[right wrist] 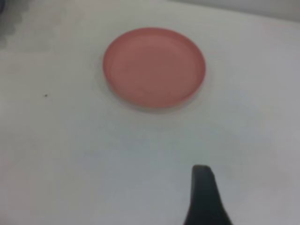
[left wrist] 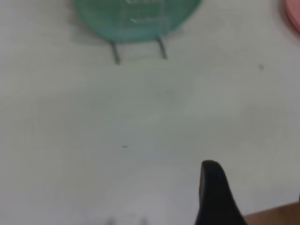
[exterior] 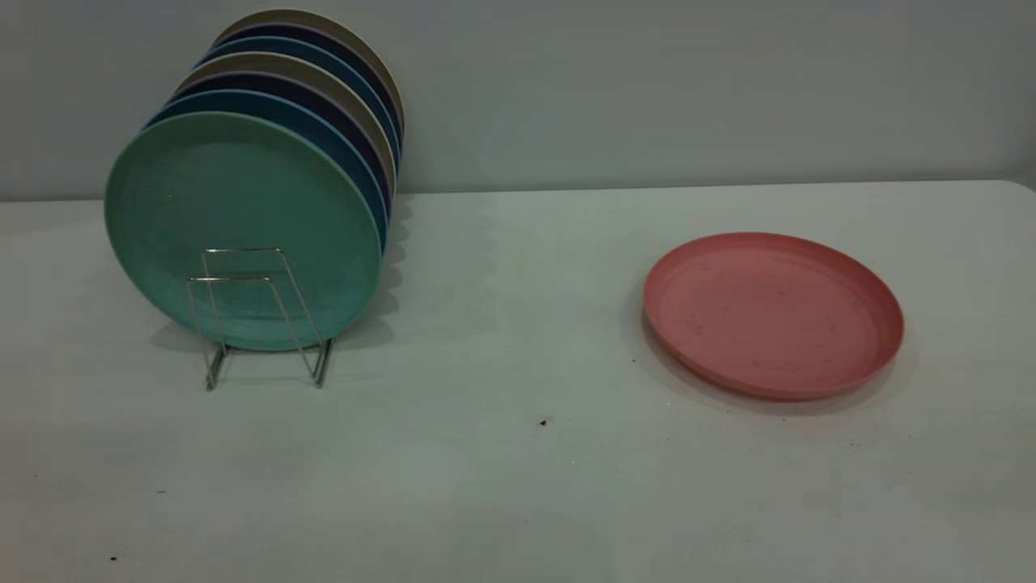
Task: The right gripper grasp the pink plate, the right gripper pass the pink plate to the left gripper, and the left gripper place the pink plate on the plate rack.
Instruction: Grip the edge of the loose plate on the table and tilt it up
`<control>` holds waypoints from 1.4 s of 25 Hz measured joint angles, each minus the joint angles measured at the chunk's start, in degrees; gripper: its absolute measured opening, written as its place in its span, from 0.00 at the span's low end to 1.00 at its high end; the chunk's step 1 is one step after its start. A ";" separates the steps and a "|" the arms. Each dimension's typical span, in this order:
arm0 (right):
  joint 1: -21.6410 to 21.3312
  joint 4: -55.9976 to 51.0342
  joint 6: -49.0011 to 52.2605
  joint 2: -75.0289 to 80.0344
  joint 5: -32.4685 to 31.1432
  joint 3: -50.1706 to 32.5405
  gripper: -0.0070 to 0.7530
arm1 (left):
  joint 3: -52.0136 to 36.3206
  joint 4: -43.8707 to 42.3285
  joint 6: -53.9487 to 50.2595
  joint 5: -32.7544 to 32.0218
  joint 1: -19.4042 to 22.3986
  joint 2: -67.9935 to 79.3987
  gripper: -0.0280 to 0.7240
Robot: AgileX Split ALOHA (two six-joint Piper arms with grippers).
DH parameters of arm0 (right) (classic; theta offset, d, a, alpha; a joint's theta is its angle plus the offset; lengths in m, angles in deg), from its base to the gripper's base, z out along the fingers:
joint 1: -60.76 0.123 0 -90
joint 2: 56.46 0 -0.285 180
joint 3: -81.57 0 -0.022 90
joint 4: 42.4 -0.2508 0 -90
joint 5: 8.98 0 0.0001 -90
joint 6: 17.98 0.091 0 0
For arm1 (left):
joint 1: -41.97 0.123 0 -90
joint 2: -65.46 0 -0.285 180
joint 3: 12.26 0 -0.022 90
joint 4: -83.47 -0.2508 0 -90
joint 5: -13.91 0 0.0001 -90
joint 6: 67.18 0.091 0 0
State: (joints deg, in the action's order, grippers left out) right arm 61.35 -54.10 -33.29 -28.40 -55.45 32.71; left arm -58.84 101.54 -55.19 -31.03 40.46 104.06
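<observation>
A pale wall stands behind a white table (exterior: 518, 486), and neither arm shows in the outside view. On the table's right side the pink plate (exterior: 773, 314) lies flat, rim up, nothing touching it. Well apart on the left is the plate rack (exterior: 263, 316), its wire loops holding a row of upright plates with a teal plate (exterior: 243, 231) at the front and blue plates (exterior: 348, 154) behind; the front loops are still free.

My right gripper (right wrist: 204, 199) shows only one dark finger in its wrist view, held above bare table short of the plate, but its fingers are spread. The same goes for the left gripper (left wrist: 215, 197), one finger in view, facing the rack from some way off.

I judge the first step, the grasp, is not yet begun. To do it well I would come in low at the plate's near rim, one finger over the lip and one under, and pinch the edge firmly. The plate sits flat, so it may slide; I would close slowly and lift with a slight tilt.
</observation>
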 joint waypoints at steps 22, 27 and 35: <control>0.00 -31.72 -29.04 57.78 27.70 11.89 0.69 | 7.93 20.31 24.19 2.68 13.12 24.57 0.63; 0.00 -33.60 -30.23 65.86 31.58 13.02 0.69 | 8.23 25.10 27.07 1.83 14.91 27.39 0.63; 0.00 -35.47 -32.16 78.07 33.04 18.32 0.69 | 8.23 29.11 28.37 1.55 14.91 25.60 0.63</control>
State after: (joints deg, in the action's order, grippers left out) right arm 61.35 -89.57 -65.45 49.67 -22.41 51.02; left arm -50.61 130.65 -26.81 -29.48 55.37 129.66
